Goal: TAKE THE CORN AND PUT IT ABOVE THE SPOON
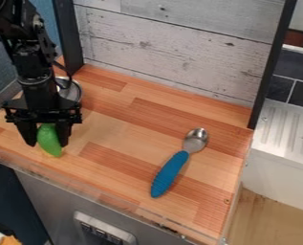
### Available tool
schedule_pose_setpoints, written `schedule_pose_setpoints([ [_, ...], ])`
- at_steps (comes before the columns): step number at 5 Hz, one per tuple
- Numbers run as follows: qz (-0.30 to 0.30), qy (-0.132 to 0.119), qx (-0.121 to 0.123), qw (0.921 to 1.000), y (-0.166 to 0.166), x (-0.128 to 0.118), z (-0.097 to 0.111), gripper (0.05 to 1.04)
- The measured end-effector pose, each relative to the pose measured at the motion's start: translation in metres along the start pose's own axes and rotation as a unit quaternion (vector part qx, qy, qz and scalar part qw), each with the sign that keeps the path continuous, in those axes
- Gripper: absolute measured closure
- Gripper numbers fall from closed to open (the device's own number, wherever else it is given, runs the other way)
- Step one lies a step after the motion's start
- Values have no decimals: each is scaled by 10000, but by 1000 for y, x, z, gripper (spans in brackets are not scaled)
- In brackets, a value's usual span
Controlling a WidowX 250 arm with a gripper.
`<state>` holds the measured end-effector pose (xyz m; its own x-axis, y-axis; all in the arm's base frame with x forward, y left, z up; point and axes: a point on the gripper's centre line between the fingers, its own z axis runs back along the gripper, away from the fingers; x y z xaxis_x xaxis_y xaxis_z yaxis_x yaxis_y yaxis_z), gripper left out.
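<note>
Gripper (47, 143) at left of view, pinching the corn (49, 139) between its two fingers; corn hangs between the tips, lower end below them, contact with the counter (124, 139) unclear. Count: corn, one; spoon (171, 171), one, well apart at right, blue handle toward the near edge; metal dish (75, 91), one, partly hidden behind the arm (33, 64)

Wooden counter (124, 139), blue-handled spoon (170, 171) lying aslant, metal vessel (73, 93) partly hidden at back left
</note>
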<state>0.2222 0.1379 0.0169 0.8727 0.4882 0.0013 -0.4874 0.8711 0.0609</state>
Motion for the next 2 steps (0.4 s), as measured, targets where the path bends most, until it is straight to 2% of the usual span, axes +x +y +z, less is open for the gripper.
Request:
schedule_pose_setpoints([
  [1,-21,-59,-35,10000,-1,2,0,406],
  [2,-14,20,-53,10000,0,-1,1,407],
])
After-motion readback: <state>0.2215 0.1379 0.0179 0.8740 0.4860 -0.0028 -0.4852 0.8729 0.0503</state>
